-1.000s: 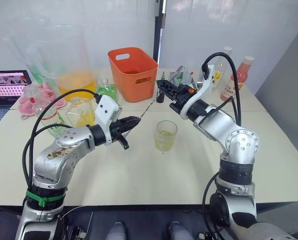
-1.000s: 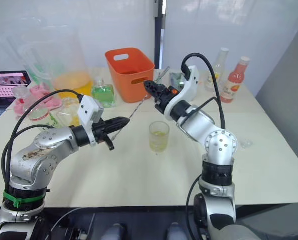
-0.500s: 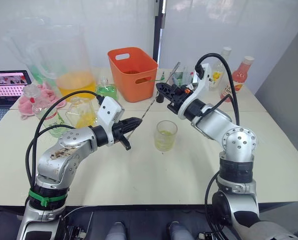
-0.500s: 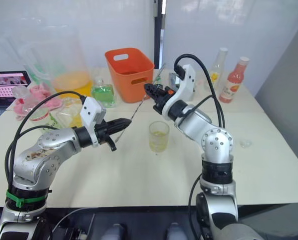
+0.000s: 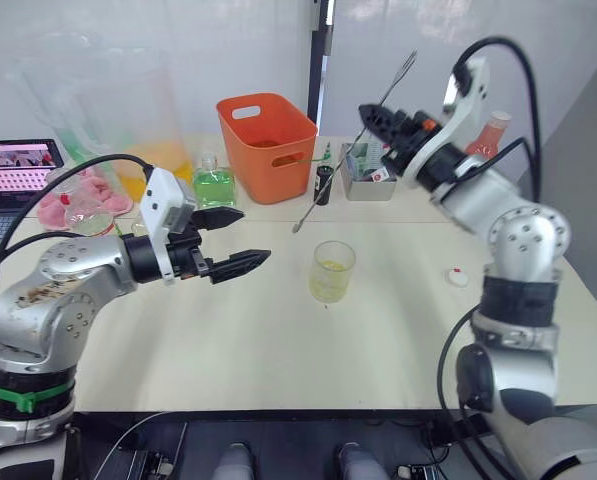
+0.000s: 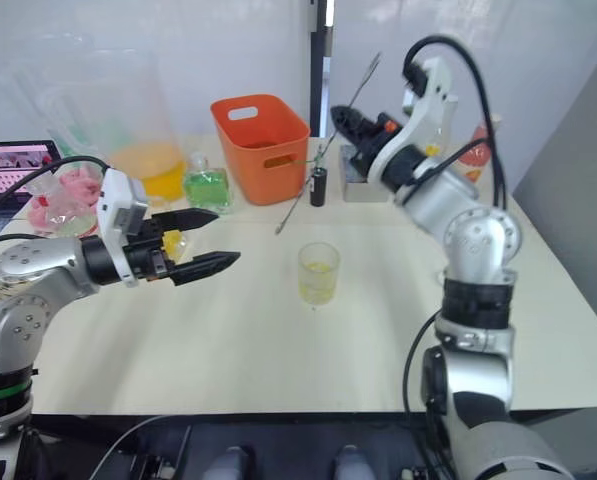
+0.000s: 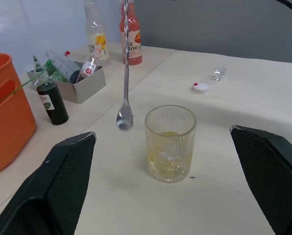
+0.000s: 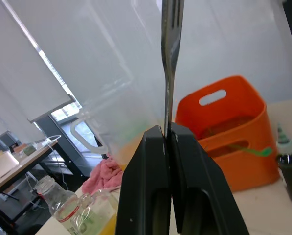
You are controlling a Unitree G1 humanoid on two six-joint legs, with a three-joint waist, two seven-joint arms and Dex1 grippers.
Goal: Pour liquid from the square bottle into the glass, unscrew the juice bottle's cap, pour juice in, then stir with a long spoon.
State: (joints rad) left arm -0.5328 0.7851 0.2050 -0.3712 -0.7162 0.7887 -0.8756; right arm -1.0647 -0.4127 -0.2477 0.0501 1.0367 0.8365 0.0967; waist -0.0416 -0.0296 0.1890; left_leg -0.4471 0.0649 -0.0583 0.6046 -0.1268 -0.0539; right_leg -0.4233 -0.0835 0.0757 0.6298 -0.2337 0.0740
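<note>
Right gripper (image 5: 371, 117): raised above the table's far side, fingers clenched on the long spoon (image 5: 353, 144), which slants down toward the glass (image 5: 331, 271).
Left gripper (image 5: 233, 240): fingers spread, empty, left of the glass.
Cap (image 5: 459, 277): on the table, right of the glass.

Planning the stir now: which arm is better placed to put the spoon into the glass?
The right. Its gripper is already shut on the long spoon, whose bowl hangs beside the glass. The left gripper is open and empty, off to the glass's left.
</note>
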